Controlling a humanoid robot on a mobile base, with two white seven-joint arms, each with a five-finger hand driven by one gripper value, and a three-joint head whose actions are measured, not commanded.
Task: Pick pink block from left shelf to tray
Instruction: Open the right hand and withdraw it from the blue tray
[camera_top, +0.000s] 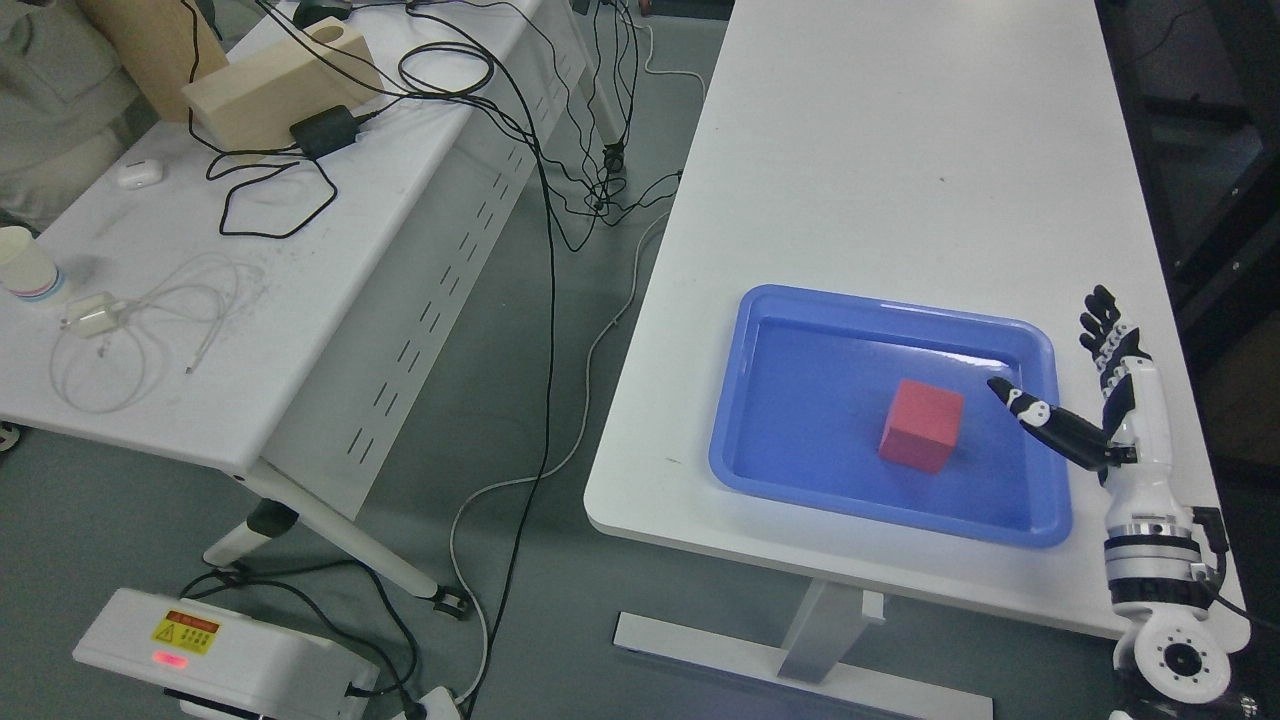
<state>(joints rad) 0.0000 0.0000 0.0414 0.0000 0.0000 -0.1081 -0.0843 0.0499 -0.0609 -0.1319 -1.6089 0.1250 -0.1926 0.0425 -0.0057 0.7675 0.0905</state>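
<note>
Since the pink block (922, 424) already sits inside the blue tray (770, 470), the main risk is the right hand (1100, 400), fingers spread and empty, thumb over the tray's right rim, nudging either while pulling away. A yellow warning sticker (186, 632) on the floor unit seems printed, but illegibly.

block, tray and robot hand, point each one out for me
block (921, 424), head view, front face
tray (800, 302), head view, far rim
robot hand (1105, 395), head view, palm
</note>
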